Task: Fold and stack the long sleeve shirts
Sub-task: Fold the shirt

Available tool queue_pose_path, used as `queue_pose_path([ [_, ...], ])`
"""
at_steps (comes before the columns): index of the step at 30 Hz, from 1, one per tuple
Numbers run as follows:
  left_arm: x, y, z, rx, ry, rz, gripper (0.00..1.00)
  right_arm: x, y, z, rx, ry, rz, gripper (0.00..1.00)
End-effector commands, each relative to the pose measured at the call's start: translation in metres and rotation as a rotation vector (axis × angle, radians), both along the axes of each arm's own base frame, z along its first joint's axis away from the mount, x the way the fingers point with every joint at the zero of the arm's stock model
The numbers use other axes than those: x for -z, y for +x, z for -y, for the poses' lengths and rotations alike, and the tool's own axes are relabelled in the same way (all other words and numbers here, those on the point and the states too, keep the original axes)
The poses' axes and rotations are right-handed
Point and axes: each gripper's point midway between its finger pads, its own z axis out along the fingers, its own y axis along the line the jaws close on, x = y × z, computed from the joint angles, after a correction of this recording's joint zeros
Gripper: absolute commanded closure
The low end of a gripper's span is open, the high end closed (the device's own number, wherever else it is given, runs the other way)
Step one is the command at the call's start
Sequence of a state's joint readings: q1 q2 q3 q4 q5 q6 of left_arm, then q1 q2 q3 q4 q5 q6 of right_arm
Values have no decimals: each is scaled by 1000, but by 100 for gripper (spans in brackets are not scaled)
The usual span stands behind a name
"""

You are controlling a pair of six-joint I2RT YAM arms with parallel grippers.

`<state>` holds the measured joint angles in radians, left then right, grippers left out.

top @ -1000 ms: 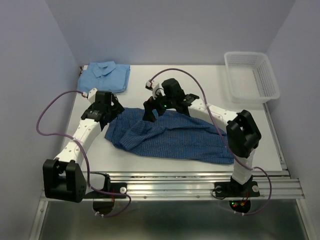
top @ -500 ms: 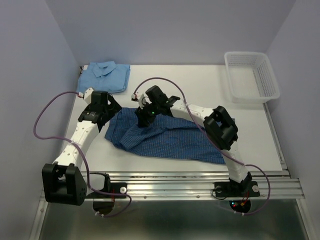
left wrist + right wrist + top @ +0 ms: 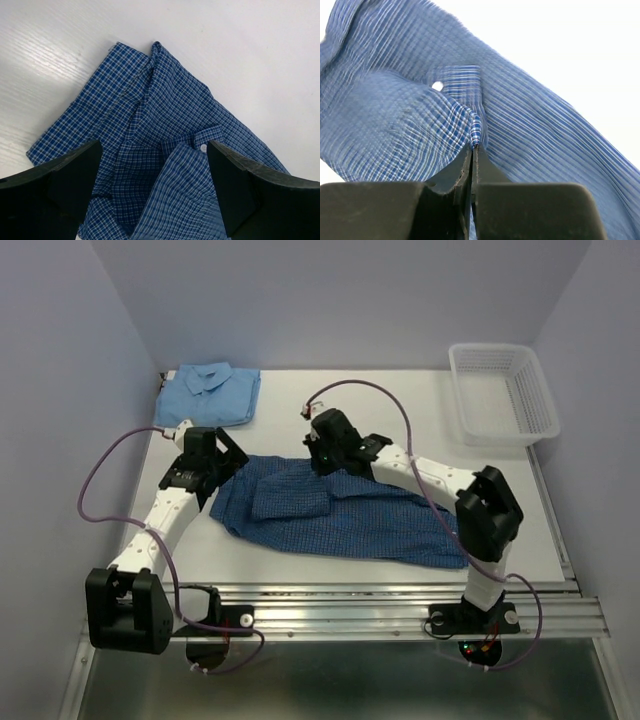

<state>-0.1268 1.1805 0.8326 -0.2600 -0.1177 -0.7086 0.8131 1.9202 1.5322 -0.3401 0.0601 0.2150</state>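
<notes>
1. While your right claw [image 3: 472, 150] was clenched on a thin ridge of the dark blue checked shirt [image 3: 340, 515], the cloth sat only at the very fingertips. Risk: a sharp pull could have slipped it free and dropped the fold.
2. Left claw [image 3: 155, 170]: released, jaws wide apart, hovering over the shirt's left end and grasping nothing. Risk: with that end unpinned, a pull from your right side could have dragged the whole garment rather than folded it.
3. Loose layers lay bunched beneath the left claw. Risk: had you closed there, you could have caught several layers at once and creased the fold.
4. The shirt's near-right end lay close to the front edge of the table [image 3: 400, 410]. Risk: a drag toward the arm bases could have spilled it over.
5. Dark blue checked shirt, condition:
   - Fine check, soft and rumpled.
   - Spread across the middle of the table between your two arms.
   - One flap was laid over its left half.
   - A cuff or placket with a small white button [image 3: 202, 147] showed in the left wrist view.
   - Not yet folded square.
6. Light sky blue shirt [image 3: 208, 393], condition:
   - Plain, folded, collar uppermost.
   - Lay at the far-left corner of the table, apart from the dark one.
   - Nothing was stacked on it.
</notes>
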Motion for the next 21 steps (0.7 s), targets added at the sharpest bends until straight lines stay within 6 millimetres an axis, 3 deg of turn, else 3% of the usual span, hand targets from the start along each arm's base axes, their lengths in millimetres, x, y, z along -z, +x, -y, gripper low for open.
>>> queue_pose_path([
  [1, -7, 17, 13, 59, -46, 58, 1, -46, 16, 62, 345, -25, 149, 99],
  [2, -3, 20, 16, 72, -50, 45, 1, -52, 14, 82, 423, -41, 180, 99],
  [8, 8, 33, 32, 145, -88, 11, 1, -68, 1, 153, 674, -155, 265, 97],
  [12, 13, 40, 42, 191, -107, 7, 1, -78, -13, 187, 775, -216, 297, 96],
  [17, 16, 48, 52, 226, -112, 4, 1, -86, -30, 211, 841, -221, 294, 96],
  [21, 24, 53, 61, 251, -118, -17, 1, -80, -34, 200, 738, -189, 274, 92],
])
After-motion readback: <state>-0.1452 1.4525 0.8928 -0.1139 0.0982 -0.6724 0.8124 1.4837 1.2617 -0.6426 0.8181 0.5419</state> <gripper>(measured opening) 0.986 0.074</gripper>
